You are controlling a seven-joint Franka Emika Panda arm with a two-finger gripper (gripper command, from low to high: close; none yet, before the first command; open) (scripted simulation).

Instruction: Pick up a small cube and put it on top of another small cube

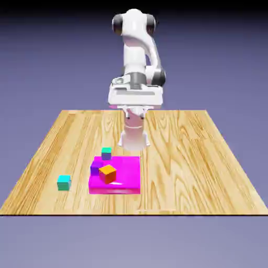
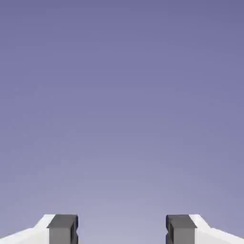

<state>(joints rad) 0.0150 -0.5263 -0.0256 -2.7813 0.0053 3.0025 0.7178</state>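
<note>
The small cube, teal on every face, lies on the wooden table toward the exterior view's left, apart from everything else. An orange cube of similar size rests on a flat magenta slab, touching a purple cube behind it. My gripper hangs above the table just beyond the slab's far edge, well away from the teal cube. In the hand view the gripper stands open, with only the blue-violet backdrop between its grey fingertips.
A smaller cube with a teal-green top and purple sides sits at the slab's far left corner. The slab is a low raised step near the table's front middle.
</note>
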